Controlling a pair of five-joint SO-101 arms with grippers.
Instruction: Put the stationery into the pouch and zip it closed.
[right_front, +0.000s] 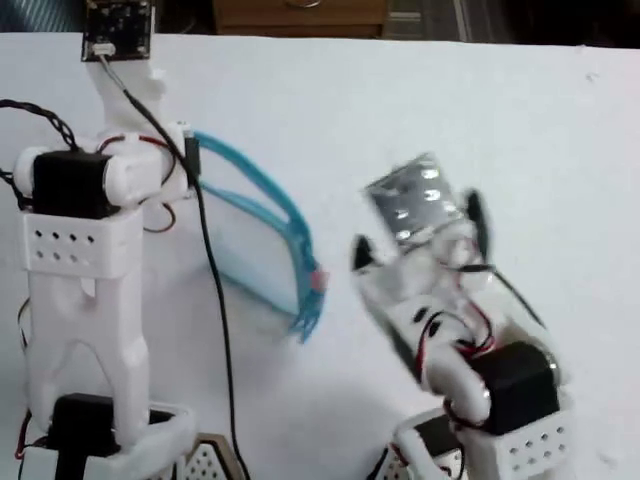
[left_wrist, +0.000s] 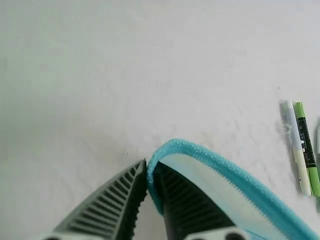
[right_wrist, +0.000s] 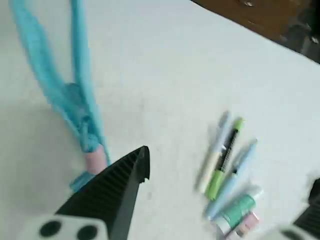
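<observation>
The pouch (right_front: 255, 235) is clear with a blue zip rim and hangs in the air left of the table's middle, its mouth gaping. My left gripper (left_wrist: 148, 176) is shut on the pouch's (left_wrist: 220, 175) rim at its far end. A pink zip pull (right_wrist: 93, 161) hangs at the pouch's (right_wrist: 75, 95) near end. Several pens and markers (right_wrist: 227, 167) lie in a bunch on the table, a green marker (left_wrist: 305, 147) among them. My right gripper (right_wrist: 230, 170) hovers open above that bunch, one finger on each side. In the high view the right gripper (right_front: 420, 230) covers the stationery.
The white table (right_front: 500, 110) runs bare to the right and back. A camera board on a white mount (right_front: 118, 28) stands at the far left. A black cable (right_front: 212, 270) trails along the left arm beside the pouch.
</observation>
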